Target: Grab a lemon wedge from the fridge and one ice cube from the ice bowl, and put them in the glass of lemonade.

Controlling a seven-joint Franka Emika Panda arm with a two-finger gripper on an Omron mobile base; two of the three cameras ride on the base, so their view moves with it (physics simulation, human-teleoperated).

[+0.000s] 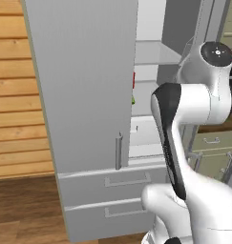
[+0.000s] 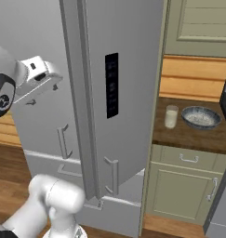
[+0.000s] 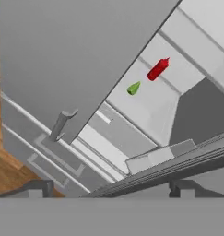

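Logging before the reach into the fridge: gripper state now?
Gripper: open, fingers wide apart, holding nothing.

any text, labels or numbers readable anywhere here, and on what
None can be read.
fridge door: a dark panel with faint marks, too blurred to read.
red bottle: no label visible.
glass and ice bowl: no markings.
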